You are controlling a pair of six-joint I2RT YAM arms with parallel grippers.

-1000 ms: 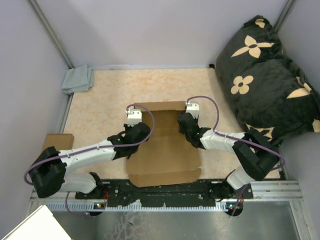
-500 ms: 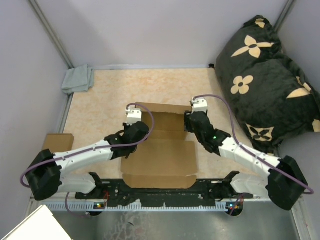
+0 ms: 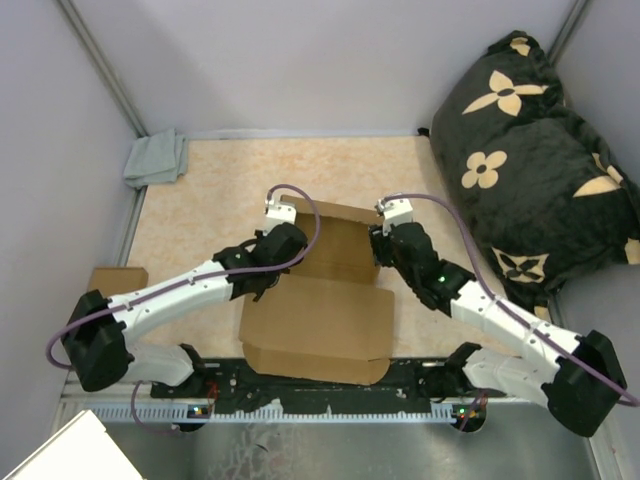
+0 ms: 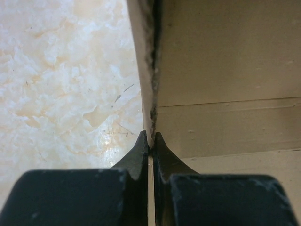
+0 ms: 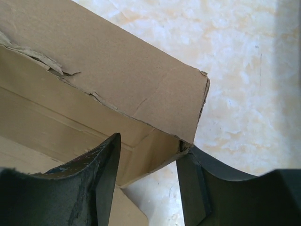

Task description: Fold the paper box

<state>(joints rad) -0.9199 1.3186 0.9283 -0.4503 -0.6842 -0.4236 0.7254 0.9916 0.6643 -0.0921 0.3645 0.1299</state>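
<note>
The paper box [image 3: 315, 320], plain brown cardboard, lies opened out in the middle of the table with its far wall and side flaps raised. My left gripper [image 3: 288, 232] is at the box's far left, shut on the thin upright edge of the left wall [image 4: 146, 70]; its fingertips [image 4: 151, 141] pinch that edge. My right gripper [image 3: 380, 240] is at the far right corner. Its jaws [image 5: 150, 143] stand open astride that corner of the box [image 5: 117, 80], and the right finger [image 5: 193, 174] touches the corner's outer edge.
A grey cloth [image 3: 155, 158] lies at the far left corner. A smaller cardboard piece [image 3: 115, 280] sits at the left edge. A black flowered cushion [image 3: 530, 150] fills the right side. The arms' base rail [image 3: 330, 385] runs along the near edge.
My left gripper has carried the box's left wall a little farther away and rightwards, and the box has turned slightly. My right arm has stretched out, and its jaws have opened wider at the corner.
</note>
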